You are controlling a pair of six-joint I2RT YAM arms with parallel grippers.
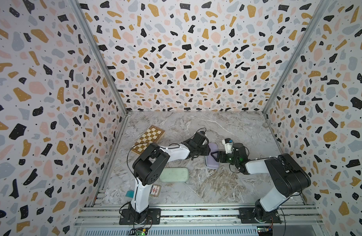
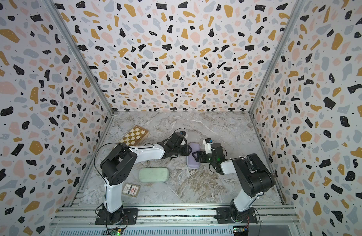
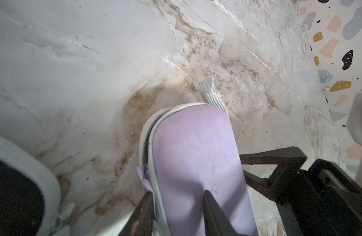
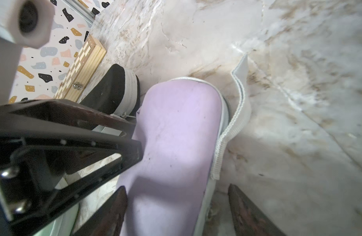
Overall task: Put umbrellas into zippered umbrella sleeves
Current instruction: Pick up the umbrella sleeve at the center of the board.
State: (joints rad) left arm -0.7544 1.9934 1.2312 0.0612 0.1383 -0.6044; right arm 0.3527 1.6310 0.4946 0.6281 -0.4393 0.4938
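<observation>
lilac zippered sleeve (image 4: 180, 122) looks stiff, light, slick-topped; best held by its edge; right gripper (image 4: 176, 190) spread astride it; left gripper (image 3: 176, 196) narrow over that edge, cannot tell if pinching

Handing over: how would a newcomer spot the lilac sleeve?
On the marble table, find where the left gripper and right gripper meet. The lilac sleeve lies under them. Colour marks it out: a black sleeve lies beside it, the mint green sleeve apart.

Terrazzo-patterned walls (image 1: 176, 51), white with ochre, pink, grey and black flecks, enclose three sides and meet at aluminium corner posts (image 1: 98, 55). The bench (image 1: 217, 126) has a grey-brown marble finish. Aluminium rails (image 1: 196, 212) line its near edge. The light is even.
</observation>
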